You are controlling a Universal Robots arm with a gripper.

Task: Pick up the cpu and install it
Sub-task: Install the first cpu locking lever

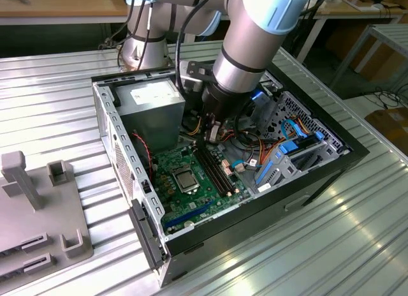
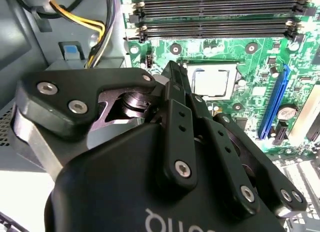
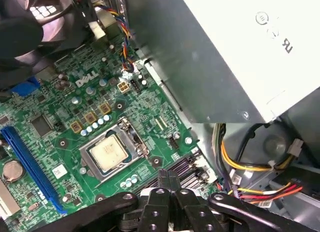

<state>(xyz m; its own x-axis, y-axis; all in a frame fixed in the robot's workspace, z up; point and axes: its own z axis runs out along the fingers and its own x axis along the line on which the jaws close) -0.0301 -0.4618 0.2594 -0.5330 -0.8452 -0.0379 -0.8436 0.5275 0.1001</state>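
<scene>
The cpu (image 1: 185, 179) lies flat in the socket on the green motherboard (image 1: 169, 200), its silver-grey face up; both wrist views show the cpu (image 2: 210, 82) (image 3: 109, 153) framed by the socket's metal bracket. My gripper (image 1: 206, 140) hangs inside the open computer case, a little above the board near the far end of the memory slots (image 1: 215, 171) and beside the socket. The black fingers (image 3: 168, 178) meet with nothing between them, so the gripper (image 2: 173, 76) is shut and holds nothing. It does not touch the cpu.
A grey power supply (image 1: 153, 104) stands close beside the gripper. Coloured cable bundles (image 1: 255, 146) and a drive cage with blue clips (image 1: 293, 149) fill the exterior view's right of the case. A grey fixture block (image 1: 38, 207) sits on the ribbed table outside.
</scene>
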